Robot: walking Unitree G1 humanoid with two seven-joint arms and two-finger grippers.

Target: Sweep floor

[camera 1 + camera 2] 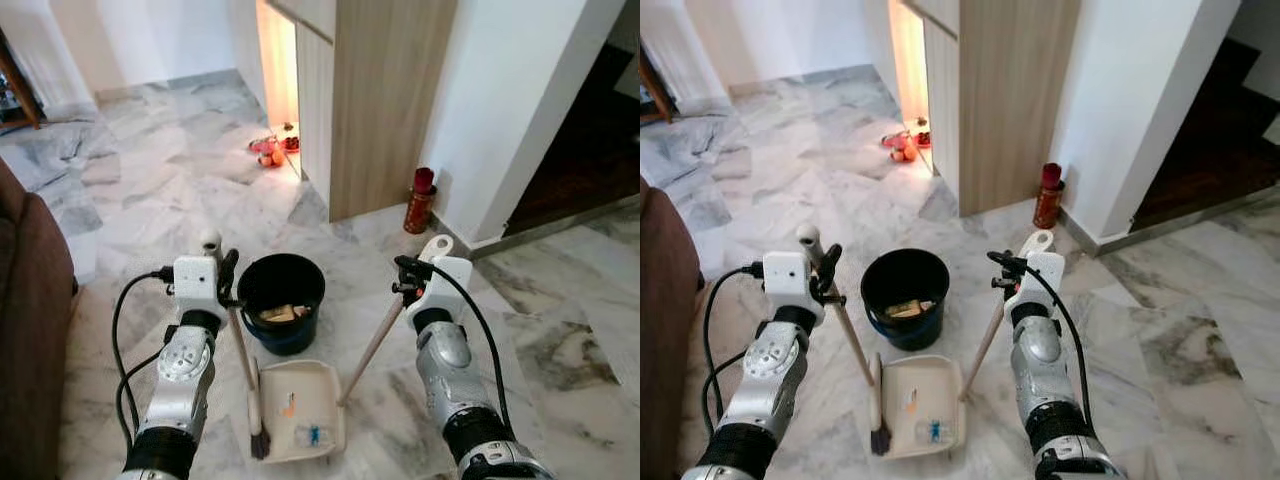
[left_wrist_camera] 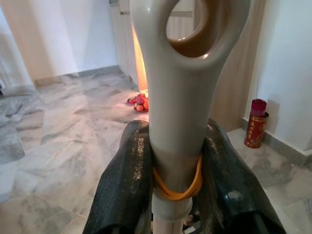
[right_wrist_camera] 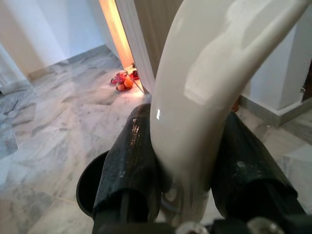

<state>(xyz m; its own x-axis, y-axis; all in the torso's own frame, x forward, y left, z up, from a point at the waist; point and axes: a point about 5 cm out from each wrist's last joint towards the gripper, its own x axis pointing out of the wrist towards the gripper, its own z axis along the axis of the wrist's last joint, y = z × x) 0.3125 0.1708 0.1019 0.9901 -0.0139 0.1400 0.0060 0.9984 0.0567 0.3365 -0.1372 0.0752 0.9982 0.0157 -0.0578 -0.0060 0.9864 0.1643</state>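
1. Head views: the left gripper (image 1: pixel 228 275) grips the broom (image 1: pixel 245 370), whose bristles rest at the dustpan (image 1: pixel 300 405) edge; the right gripper (image 1: pixel 405 275) holds the dustpan handle (image 1: pixel 375 340). A black bucket (image 1: pixel 282 300) stands just behind the dustpan.
2. Left wrist: black fingers (image 2: pixel 126 180) clamp the broom's cream grip.
3. Right wrist: fingers (image 3: pixel 129 156) are closed tight around the dustpan handle's cream top.

We see a cream dustpan (image 1: pixel 300 405) flat on the marble floor (image 1: pixel 150 190), scraps inside; the wooden-handled broom (image 1: pixel 246 372) stands with bristles at its left edge
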